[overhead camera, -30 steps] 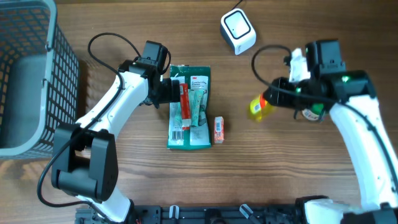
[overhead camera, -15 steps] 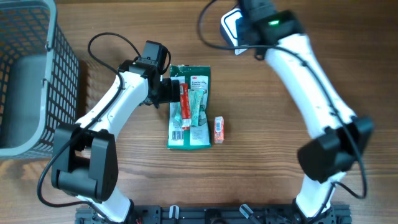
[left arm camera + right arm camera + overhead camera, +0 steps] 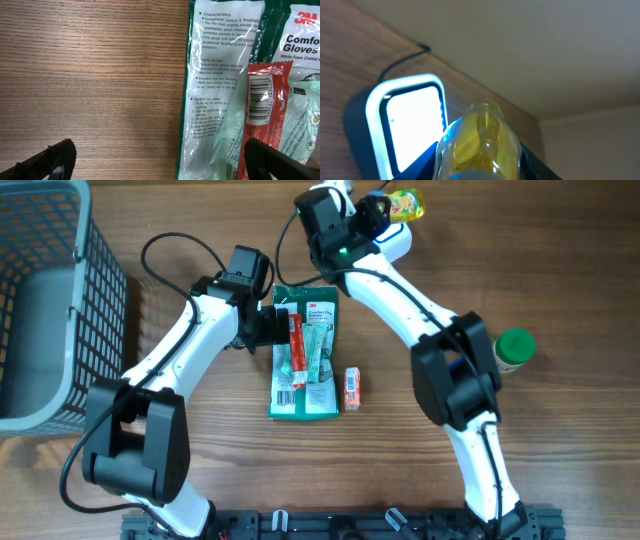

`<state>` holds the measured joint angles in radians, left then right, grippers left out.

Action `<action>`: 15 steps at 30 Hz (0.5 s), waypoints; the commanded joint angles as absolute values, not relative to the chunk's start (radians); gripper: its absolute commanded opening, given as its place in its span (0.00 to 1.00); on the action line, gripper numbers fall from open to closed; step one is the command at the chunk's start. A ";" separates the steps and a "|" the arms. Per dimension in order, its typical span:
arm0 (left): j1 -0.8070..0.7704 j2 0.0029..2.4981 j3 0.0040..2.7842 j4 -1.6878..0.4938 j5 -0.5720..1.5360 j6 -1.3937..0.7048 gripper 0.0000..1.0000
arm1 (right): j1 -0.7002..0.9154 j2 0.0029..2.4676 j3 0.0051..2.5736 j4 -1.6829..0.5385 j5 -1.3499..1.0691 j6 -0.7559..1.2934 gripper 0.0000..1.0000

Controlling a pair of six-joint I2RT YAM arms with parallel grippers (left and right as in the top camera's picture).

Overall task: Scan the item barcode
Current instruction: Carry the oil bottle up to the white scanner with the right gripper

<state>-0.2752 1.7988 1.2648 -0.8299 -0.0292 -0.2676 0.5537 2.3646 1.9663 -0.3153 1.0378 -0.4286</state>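
Wooden table meets a pale wall; left hand gapes empty, right hand grips yellow bottle near glowing scanner.

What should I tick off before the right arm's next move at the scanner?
1. Right gripper shut on the yellow bottle: ok.
2. Scanner window lit: ok.
3. Bottle close in front of the scanner window: ok.
4. Bottle's barcode turned toward the window: cannot tell.
5. Left gripper open, gripping nothing: ok.
6. Gloves pack and red packet lying apart from the scanner: ok.
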 commanded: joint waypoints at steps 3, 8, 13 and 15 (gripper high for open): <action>-0.279 1.782 1.260 -0.830 -0.035 -0.269 1.00 | 0.564 2.407 1.990 -0.244 1.121 -0.532 0.22; -0.279 1.782 1.260 -0.830 -0.035 -0.270 1.00 | 0.586 2.408 1.990 -0.234 1.098 -0.526 0.22; -0.279 1.782 1.260 -0.830 -0.035 -0.269 1.00 | 0.589 2.416 1.990 -0.234 1.098 -0.520 0.22; -0.279 1.782 1.260 -0.830 -0.036 -0.269 1.00 | 0.589 2.416 1.990 -0.237 1.081 -0.520 0.22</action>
